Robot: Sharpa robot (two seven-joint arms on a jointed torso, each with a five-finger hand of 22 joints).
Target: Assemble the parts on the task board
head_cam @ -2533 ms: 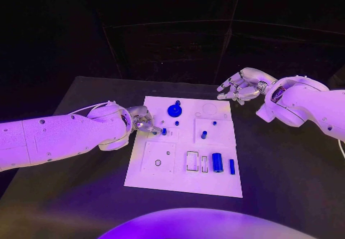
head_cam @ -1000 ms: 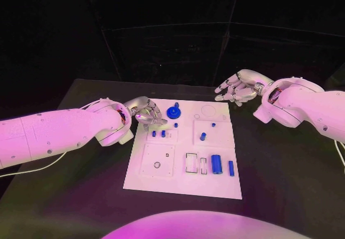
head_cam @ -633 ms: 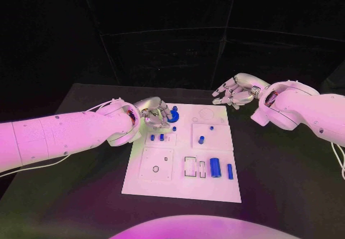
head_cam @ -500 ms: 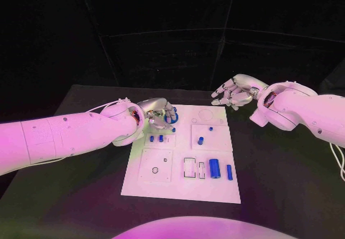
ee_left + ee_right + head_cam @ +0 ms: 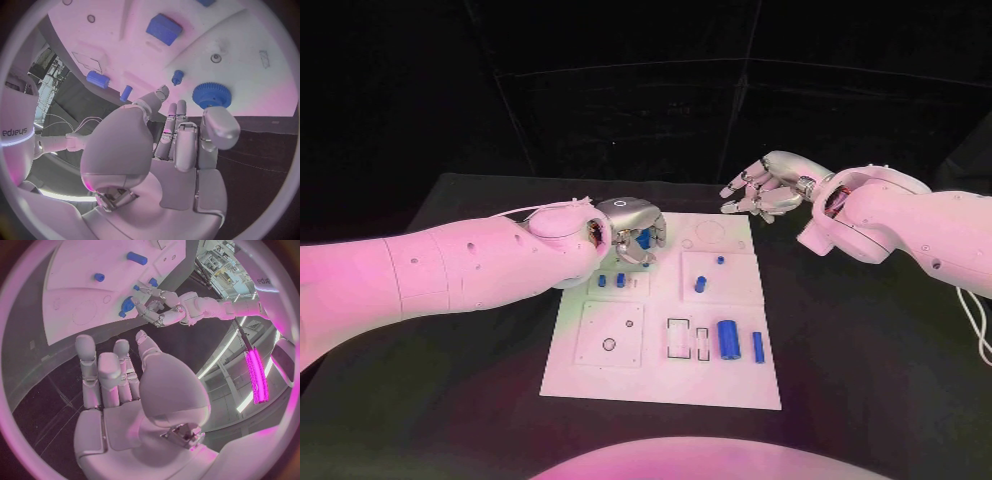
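Left hand closing in on the blue gear at the far end of the board.

Our left hand (image 5: 629,232) hovers over the gear (image 5: 211,95) near the board's (image 5: 661,380) far left corner, fingers (image 5: 217,126) spread and empty, not yet touching it as far as we can tell. Our right hand (image 5: 766,187) waits open above the table just off the far right corner, holding nothing. We judge the grasp goes best if we lower straight down, centre the fingertips around the gear's rim, and close evenly, keeping clear of the small peg (image 5: 177,77) just beside it.
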